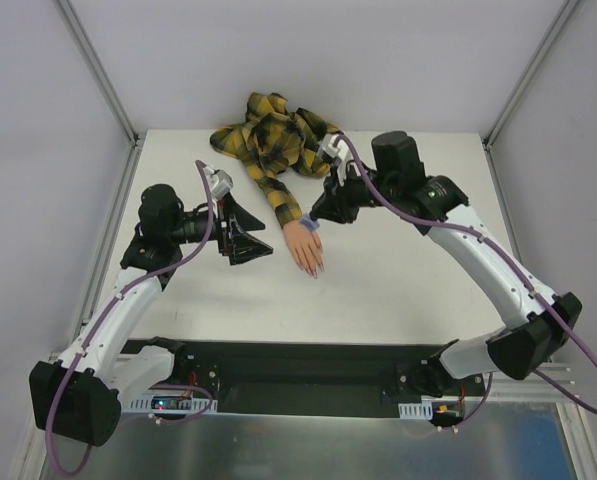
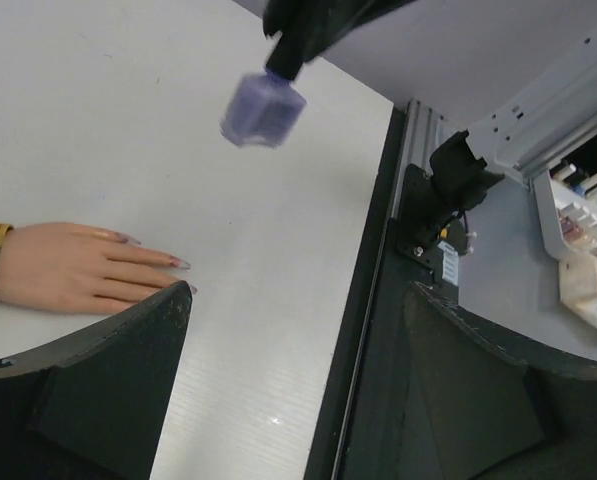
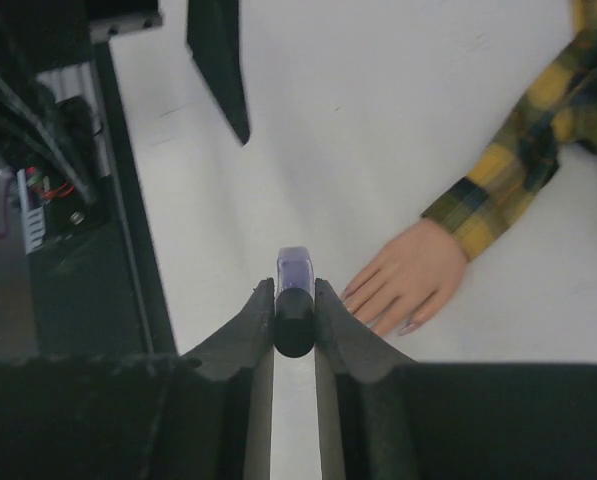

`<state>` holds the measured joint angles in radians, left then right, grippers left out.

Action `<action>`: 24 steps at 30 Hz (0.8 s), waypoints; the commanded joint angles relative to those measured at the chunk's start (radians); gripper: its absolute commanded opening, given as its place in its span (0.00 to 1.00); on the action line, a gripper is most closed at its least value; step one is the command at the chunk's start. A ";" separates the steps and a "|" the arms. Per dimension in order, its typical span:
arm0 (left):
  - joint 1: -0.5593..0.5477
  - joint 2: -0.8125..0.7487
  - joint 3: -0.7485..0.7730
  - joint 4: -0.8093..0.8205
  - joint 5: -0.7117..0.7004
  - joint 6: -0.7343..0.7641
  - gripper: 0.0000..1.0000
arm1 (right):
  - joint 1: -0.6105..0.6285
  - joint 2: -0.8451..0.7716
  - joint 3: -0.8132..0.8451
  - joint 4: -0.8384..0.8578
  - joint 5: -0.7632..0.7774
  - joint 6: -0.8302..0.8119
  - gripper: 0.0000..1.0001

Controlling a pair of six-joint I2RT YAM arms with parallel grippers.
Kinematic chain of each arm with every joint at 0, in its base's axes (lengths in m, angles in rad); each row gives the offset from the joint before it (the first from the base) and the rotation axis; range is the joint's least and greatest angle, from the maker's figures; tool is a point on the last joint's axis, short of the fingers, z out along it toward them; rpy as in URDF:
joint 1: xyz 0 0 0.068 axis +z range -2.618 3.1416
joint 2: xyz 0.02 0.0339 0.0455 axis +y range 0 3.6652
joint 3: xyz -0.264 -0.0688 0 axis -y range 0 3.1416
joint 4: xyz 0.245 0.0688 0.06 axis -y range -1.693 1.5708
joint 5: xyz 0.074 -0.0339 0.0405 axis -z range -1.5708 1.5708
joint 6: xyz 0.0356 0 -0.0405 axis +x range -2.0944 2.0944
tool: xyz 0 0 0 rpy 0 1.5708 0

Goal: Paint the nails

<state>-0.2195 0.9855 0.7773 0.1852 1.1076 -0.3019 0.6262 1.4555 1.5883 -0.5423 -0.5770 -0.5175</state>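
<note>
Tipping the fingers of a peach mannequin hand (image 1: 303, 247), the nails (image 1: 315, 270) are found near the middle of the white bench (image 1: 398, 290), pointed toward its near edge. The hand is laid flat, and its yellow-black plaid sleeve (image 1: 268, 140) is bunched at the far side.

The right arm is bent in from the right. The right pincer (image 1: 320, 218) is held just right of the wrist, closed on the black cap of a small purple bottle (image 1: 311, 226). The left arm is angled in from the left, and the left pincer (image 1: 266, 240) is spread wide just left of the hand, with nothing between its fingers.

Only in the left wrist view is the bottle shown hanging body-down from the cap, though blurred. Only in the right wrist view is the cap seen pinched between both fingers.

From overhead the nails are little more than specks. In the left wrist view part of the hand is cut off by a finger.
</note>
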 commanded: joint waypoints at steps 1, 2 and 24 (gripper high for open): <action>-0.018 -0.012 0.071 0.002 0.080 0.173 0.84 | 0.013 -0.104 -0.204 0.152 -0.230 0.040 0.01; -0.026 0.005 0.085 0.003 0.121 0.173 0.81 | 0.021 -0.109 -0.215 0.160 -0.250 0.030 0.01; -0.149 -0.042 -0.007 0.003 0.169 0.219 0.52 | 0.225 -0.150 -0.203 0.265 -0.112 0.050 0.01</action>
<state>-0.3550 0.9531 0.7727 0.1589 1.2556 -0.1341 0.8440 1.3563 1.3792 -0.3706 -0.7036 -0.4870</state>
